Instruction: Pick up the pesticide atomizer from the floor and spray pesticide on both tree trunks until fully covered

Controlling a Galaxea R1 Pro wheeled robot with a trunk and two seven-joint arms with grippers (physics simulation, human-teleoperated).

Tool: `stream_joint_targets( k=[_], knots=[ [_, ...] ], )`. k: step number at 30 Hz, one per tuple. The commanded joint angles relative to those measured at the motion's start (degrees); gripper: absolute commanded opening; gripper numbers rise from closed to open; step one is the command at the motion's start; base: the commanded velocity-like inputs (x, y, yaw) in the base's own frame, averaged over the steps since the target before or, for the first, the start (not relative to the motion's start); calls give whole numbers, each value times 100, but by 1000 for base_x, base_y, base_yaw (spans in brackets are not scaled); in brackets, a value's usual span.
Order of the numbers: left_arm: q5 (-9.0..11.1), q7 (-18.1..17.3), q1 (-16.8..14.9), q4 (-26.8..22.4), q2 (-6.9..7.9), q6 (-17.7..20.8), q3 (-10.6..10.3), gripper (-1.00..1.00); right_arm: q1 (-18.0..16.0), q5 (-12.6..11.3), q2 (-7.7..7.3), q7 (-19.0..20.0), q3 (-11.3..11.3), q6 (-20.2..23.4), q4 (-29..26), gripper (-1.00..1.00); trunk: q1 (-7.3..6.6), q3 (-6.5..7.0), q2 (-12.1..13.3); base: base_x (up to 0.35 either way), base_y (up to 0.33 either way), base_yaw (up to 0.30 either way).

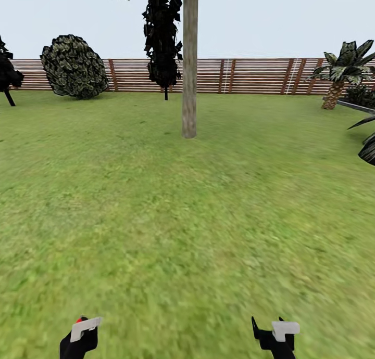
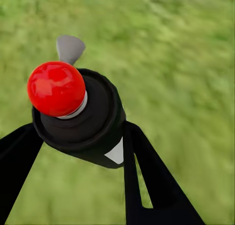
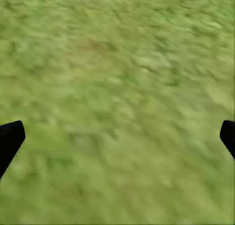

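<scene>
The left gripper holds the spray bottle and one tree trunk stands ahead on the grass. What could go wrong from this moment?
1. The tree trunk stands far ahead across the grass, so a spray fired now would probably fall short.
2. The left gripper clamps the pesticide atomizer between two thin fingers; while driving, it may slip or tilt.
3. The red tip points at grass, not at the trunk, so aiming is still needed.

I see the floor [image 1: 172, 234], blurry green grass, bearing a straight tree trunk [image 1: 189, 78], a round bush [image 1: 74, 66] and a palm [image 1: 341, 73] near the fence [image 1: 250, 75].
</scene>
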Motion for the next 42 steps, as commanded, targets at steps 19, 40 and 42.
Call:
stream_joint_targets(
  k=[19, 40, 42],
  knots=[
    [39, 10, -3, 4, -3, -19, -23, -100, -3, -16, 0, 1, 5, -17, 6, 100, 2, -5, -2, 339, 0, 0],
    [39, 10, -6, 4, 4, -19, -23, -100, -3, -16, 0, 5, 5, -17, 4, 100, 2, -5, -2, 320, -98, 0],
    [40, 10, -5, 4, 4, -19, -23, -100, -3, -16, 0, 6, 5, -17, 4, 100, 2, -5, -2, 332, -61, 0]
  ],
)
